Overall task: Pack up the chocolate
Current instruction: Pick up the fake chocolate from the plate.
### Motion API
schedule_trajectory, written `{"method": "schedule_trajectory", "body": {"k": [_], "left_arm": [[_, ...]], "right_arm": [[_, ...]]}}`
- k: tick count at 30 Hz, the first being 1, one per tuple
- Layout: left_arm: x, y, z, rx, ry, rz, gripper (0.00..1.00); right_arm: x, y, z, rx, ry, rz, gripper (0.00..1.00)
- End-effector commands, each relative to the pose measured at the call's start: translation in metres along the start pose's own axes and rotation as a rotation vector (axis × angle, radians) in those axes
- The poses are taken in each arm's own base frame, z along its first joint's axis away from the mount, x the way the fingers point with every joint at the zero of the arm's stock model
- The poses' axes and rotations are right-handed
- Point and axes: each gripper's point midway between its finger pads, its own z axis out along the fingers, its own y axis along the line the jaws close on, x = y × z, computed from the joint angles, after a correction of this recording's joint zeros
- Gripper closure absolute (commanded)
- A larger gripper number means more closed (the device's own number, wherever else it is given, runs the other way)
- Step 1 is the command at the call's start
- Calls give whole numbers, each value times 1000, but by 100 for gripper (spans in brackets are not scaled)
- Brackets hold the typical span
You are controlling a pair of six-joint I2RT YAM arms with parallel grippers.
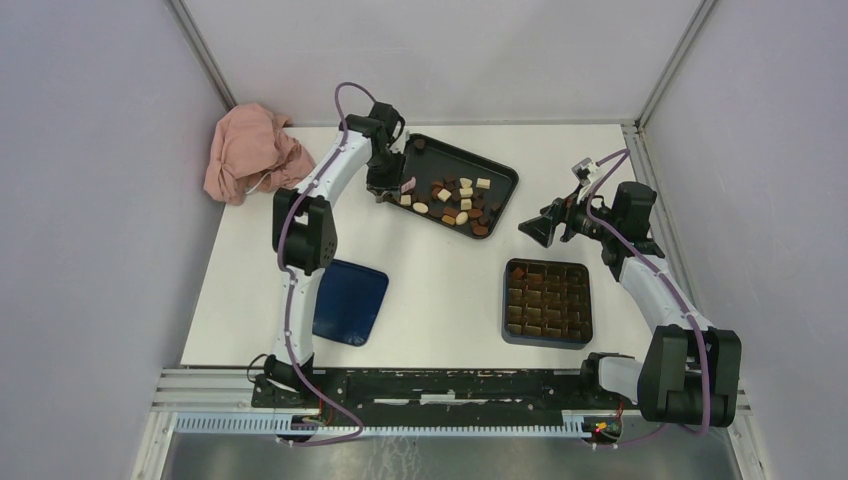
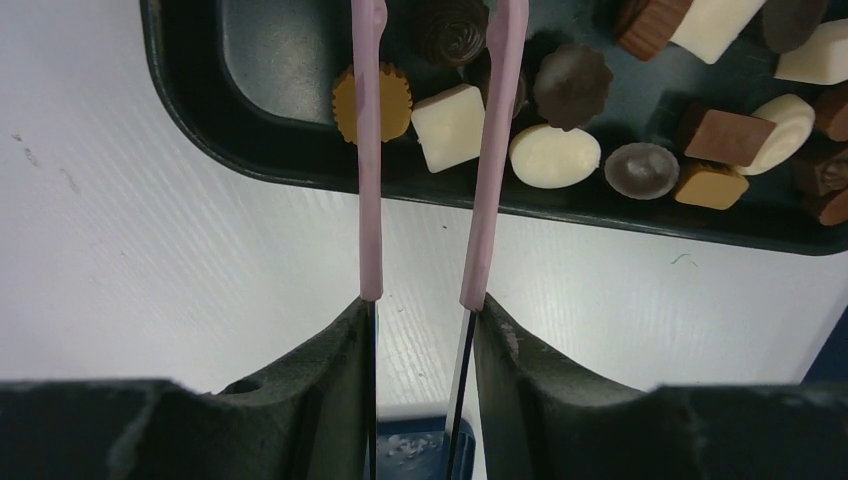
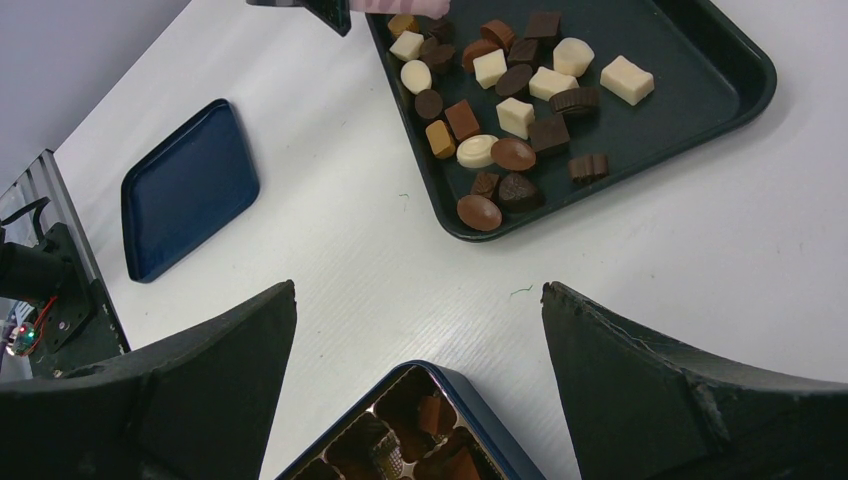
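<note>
Several chocolate pieces [image 1: 455, 200], dark, tan and cream-white, lie loose on a dark tray [image 1: 495, 170]. My left gripper [image 1: 385, 185] hangs over the tray's near-left corner, shut on pink tongs [image 2: 368, 150]. In the left wrist view, the left gripper [image 2: 420, 305] shows the tong arms reaching over the tray [image 2: 270, 70]. A white square piece [image 2: 448, 125] sits between the arms, and their tips run out of frame. My right gripper [image 3: 418, 290] is open and empty, above the table between the tray [image 3: 690, 60] and the blue box [image 3: 420, 420].
The blue box [image 1: 547, 302] with its brown grid insert sits front right, some cells holding pieces. Its blue lid [image 1: 350, 300] lies front left by the left arm. A crumpled pink cloth [image 1: 250, 150] lies at the back left corner. Grey walls enclose the table.
</note>
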Motion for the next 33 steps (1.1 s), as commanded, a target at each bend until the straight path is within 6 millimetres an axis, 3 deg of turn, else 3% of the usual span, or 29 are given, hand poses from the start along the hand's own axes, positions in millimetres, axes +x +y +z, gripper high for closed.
{"method": "schedule_trajectory", "body": {"k": [1, 9, 24, 33], "left_arm": [[-4, 2, 4, 7, 5, 55, 55], [3, 4, 10, 3, 35, 57, 55], [11, -10, -3, 77, 39, 59, 55], [13, -1, 4, 29, 59, 55, 57]], "right_arm": [[-19, 2, 0, -22, -35, -59, 2], [-19, 2, 1, -25, -32, -54, 2], [-20, 4, 0, -27, -36, -61, 2], [-22, 4, -1, -26, -39, -65, 2]]}}
